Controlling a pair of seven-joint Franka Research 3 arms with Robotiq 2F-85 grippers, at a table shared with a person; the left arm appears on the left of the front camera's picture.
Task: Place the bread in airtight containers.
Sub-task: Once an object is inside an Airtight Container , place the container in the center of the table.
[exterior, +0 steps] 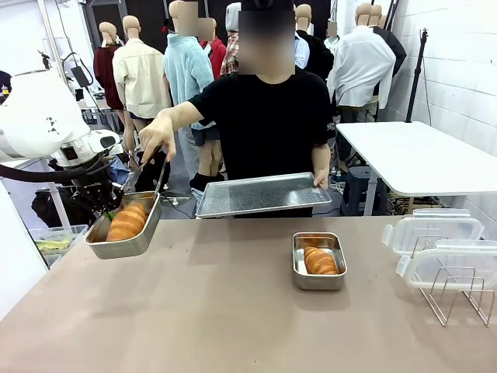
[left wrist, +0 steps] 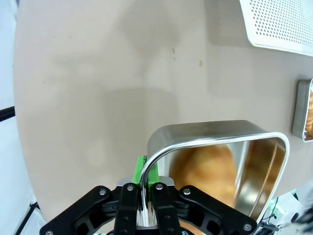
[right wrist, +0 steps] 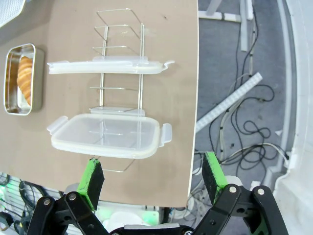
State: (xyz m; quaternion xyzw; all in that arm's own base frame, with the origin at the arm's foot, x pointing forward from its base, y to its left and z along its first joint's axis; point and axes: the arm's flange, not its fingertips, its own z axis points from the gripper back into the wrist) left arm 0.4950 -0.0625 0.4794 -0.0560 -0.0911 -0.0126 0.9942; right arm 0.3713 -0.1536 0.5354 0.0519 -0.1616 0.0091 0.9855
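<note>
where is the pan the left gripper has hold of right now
In the front view the steel pan, with a croissant inside, is at the left side of the table, clamped by its rim in the left gripper, just below the person's hand.

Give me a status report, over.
Left gripper shut on pan, bread inside. Right gripper open over lids. Person's tongs at held pan.

Bright even light, soft shadows, glare on the steel pan (left wrist: pixel 205 131) — bread (left wrist: pixel 203 167) perhaps blurred.
</note>
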